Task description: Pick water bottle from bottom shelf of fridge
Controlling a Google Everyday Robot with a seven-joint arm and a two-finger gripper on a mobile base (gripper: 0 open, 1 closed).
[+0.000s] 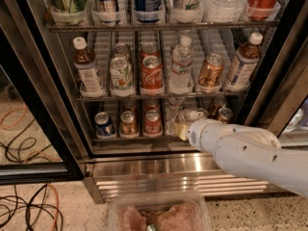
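On the bottom shelf [130,138], beside cans [152,121], the pincer [189,130] is at the water bottle [183,122]; grip unclear.

Tilted water bottle [185,119] at tool [190,133]

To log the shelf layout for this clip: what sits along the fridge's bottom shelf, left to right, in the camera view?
Blue can → gold can → red can → water bottle, the tool against it → last can.
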